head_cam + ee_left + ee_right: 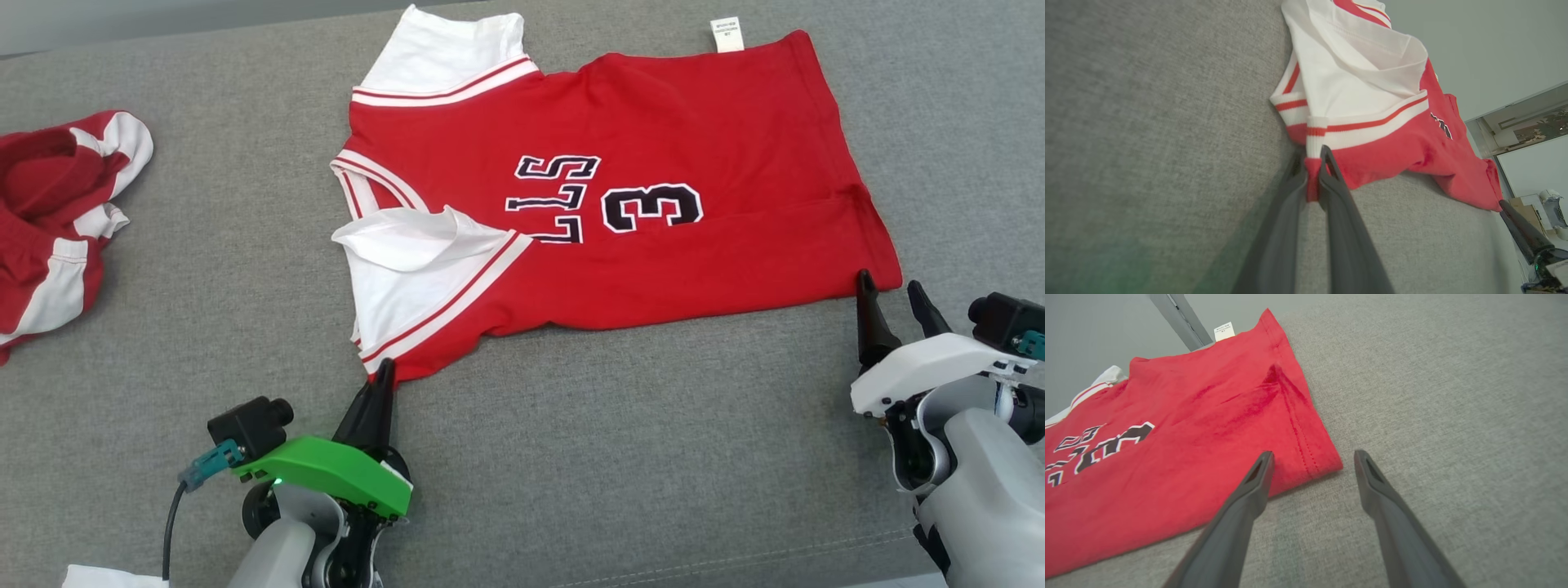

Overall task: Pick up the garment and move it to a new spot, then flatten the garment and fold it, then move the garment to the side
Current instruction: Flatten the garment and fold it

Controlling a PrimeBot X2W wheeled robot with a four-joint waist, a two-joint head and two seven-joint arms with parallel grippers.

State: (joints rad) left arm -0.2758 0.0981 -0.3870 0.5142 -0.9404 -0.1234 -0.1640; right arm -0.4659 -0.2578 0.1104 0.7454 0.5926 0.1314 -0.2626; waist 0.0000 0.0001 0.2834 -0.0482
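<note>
Across the grey upholstered surface [571, 474] before me the red jersey [694, 245] lies spread out nearly flat, number side up, collar end toward my left and hem toward my right. From that I judge the pick-up, the shift to a fresh spot and most of the flattening to be done. It is not quite smooth: the near white sleeve [416, 245] is puckered and curls over itself, and a crease runs in from the hem corner. My left gripper [382, 382] is pinched tight on the near corner at the sleeve end, with red cloth squeezed between the fingers. My right gripper [891, 290] stands wide, the near hem corner lying between its fingers, gripping nothing yet. With both near corners covered, this looks to me like the start of the first fold. No fold is made so far, and carrying the jersey aside is left too. A second red-and-white garment [57, 220] sits crumpled well off to my left.
</note>
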